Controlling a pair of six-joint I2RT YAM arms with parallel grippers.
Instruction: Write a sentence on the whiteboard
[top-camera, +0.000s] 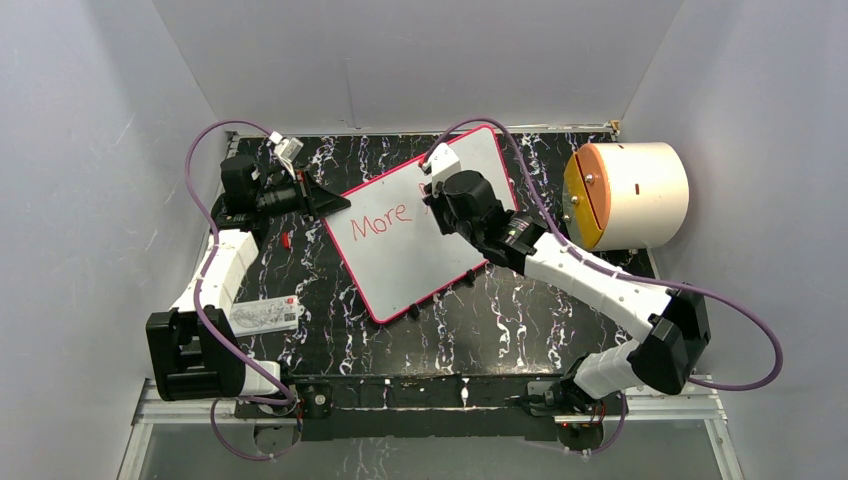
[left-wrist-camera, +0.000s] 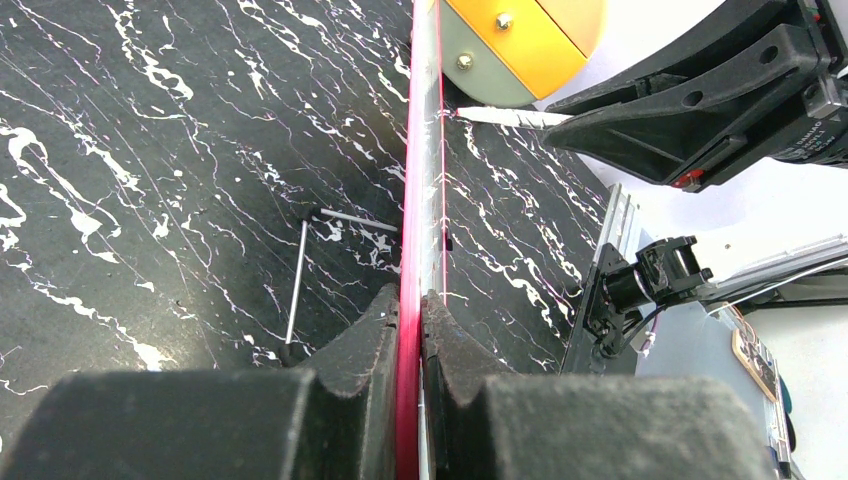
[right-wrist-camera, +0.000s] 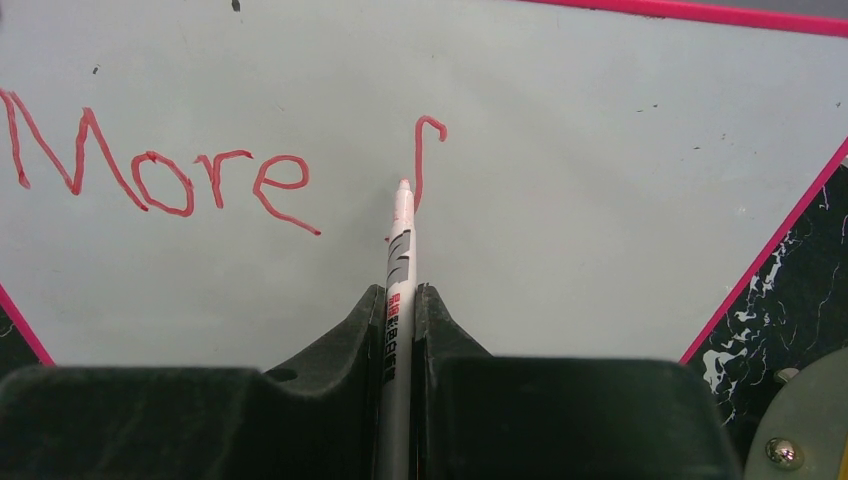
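At the left edge of the whiteboard (top-camera: 410, 262), the left hand (left-wrist-camera: 410, 302) clamps it; the right hand (right-wrist-camera: 403, 296) pinches a marker (right-wrist-camera: 400, 235). Any board slip could skew the sentence (top-camera: 381, 221).

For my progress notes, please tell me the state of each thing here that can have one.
whiteboard: clamped at one edge, partly written.
sentence: unfinished; only "More" and one further stroke.
marker: uncapped, tip at the whiteboard.
left gripper: shut on the whiteboard's rim.
right gripper: shut on the marker.
printed card: lying flat, untouched.
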